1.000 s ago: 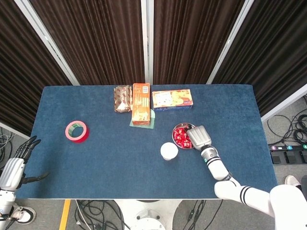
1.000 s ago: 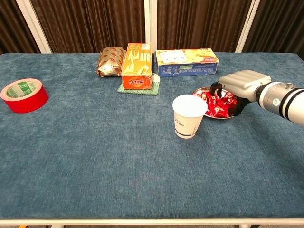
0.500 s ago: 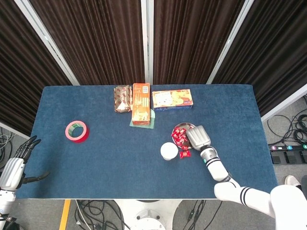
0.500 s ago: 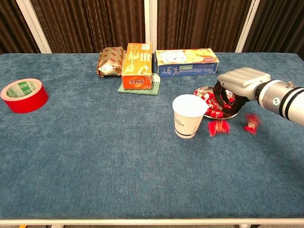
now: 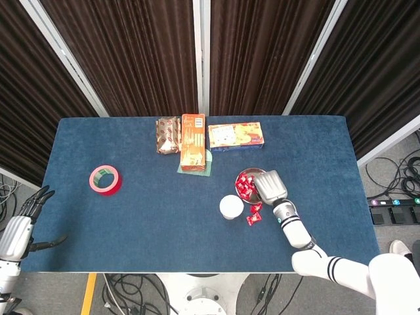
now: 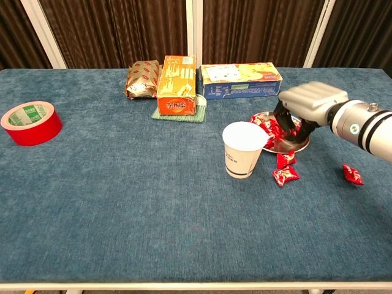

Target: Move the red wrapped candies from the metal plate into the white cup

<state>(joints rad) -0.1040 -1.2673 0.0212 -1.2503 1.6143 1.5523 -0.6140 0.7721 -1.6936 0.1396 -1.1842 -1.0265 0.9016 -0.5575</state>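
Observation:
The white cup (image 5: 231, 207) (image 6: 244, 149) stands upright near the table's middle. Just right of it lies the metal plate (image 5: 242, 177) (image 6: 300, 144) with several red wrapped candies (image 5: 245, 186) (image 6: 264, 126). My right hand (image 5: 270, 187) (image 6: 309, 103) is in the plate's right side, fingers curled down and pinching a red candy (image 6: 287, 127). Three candies lie on the cloth: two (image 6: 285, 176) (image 5: 252, 215) right of the cup, one (image 6: 352, 174) further right. My left hand (image 5: 20, 226) hangs off the table's front-left corner, fingers apart and holding nothing.
A red tape roll (image 5: 105, 180) (image 6: 30, 122) lies at the left. At the back stand a brown packet (image 6: 143, 78), an orange box (image 6: 177, 84) on a green mat, and a blue biscuit box (image 6: 241, 79).
My right hand closed in the plate with candy in its fingers. Three candies flew out and came to rest on the cloth right of the cup. The left hand stayed put.

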